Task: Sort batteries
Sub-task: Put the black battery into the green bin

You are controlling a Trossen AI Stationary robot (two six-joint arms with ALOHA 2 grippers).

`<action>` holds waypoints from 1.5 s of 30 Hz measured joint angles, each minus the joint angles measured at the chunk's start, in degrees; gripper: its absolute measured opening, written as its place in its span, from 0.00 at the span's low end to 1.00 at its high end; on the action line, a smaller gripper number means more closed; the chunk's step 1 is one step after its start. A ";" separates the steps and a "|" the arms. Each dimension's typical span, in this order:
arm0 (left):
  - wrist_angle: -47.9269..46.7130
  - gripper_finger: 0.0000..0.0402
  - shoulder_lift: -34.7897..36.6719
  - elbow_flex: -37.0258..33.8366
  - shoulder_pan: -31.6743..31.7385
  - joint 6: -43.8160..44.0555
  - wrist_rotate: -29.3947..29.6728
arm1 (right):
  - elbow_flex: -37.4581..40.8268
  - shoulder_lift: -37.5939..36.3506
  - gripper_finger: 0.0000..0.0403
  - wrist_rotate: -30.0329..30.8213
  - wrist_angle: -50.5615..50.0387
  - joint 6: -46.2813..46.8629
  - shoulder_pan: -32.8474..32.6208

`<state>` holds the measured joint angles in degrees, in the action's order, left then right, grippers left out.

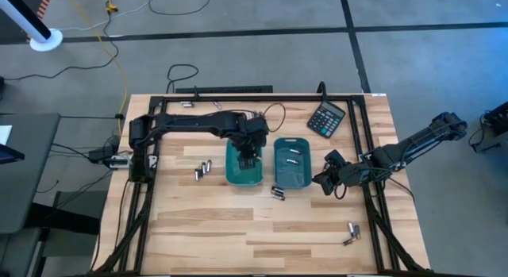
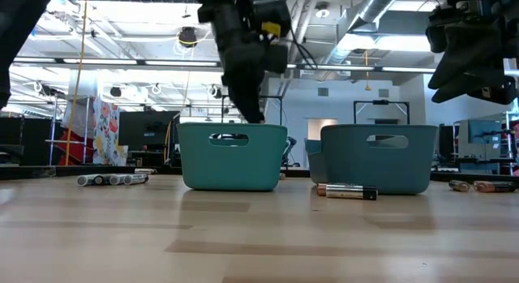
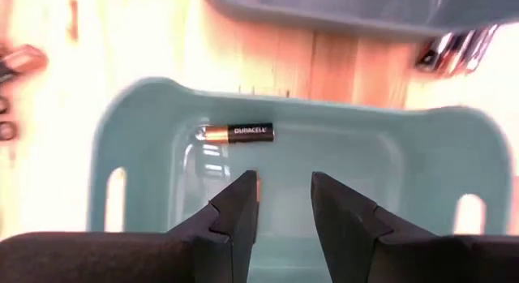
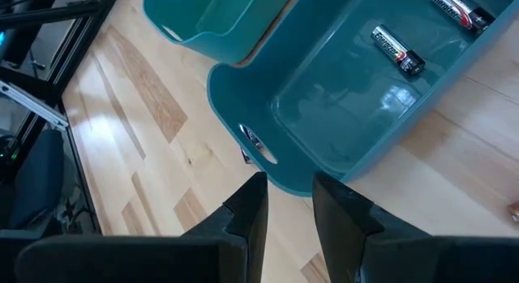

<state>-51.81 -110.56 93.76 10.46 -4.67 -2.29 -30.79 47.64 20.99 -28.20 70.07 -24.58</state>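
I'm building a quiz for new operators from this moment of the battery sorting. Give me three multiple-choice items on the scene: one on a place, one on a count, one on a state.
1. Where is the left gripper?
A. Over the left tray
B. Beside the calculator
C. At the table's near edge

2. How many batteries lie in the right tray?
A. None
B. Two
C. Five

3. What are the left gripper's fingers holding?
A. A battery
B. The tray's rim
C. Nothing

Answers:
1 A: the high view shows it above the left tray.
2 B: the right wrist view shows two batteries on its floor.
3 C: the left wrist view shows an empty gap between the fingers, with two batteries lying in the tray below.
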 joint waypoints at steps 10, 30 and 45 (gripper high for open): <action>-10.62 0.29 2.32 6.35 -0.01 9.93 0.08 | -1.17 -0.02 0.29 0.04 -0.17 -22.86 4.14; -8.97 0.29 22.74 -10.54 -10.79 36.81 13.31 | -24.83 -0.09 0.29 -0.01 -33.68 -38.61 18.53; 25.87 0.29 39.78 -42.43 -19.48 57.97 16.12 | -19.22 1.44 0.29 -16.74 -54.27 -38.12 39.29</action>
<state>-25.94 -70.78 51.34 -9.02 53.31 13.82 -50.00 49.07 4.25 -82.47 31.95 14.71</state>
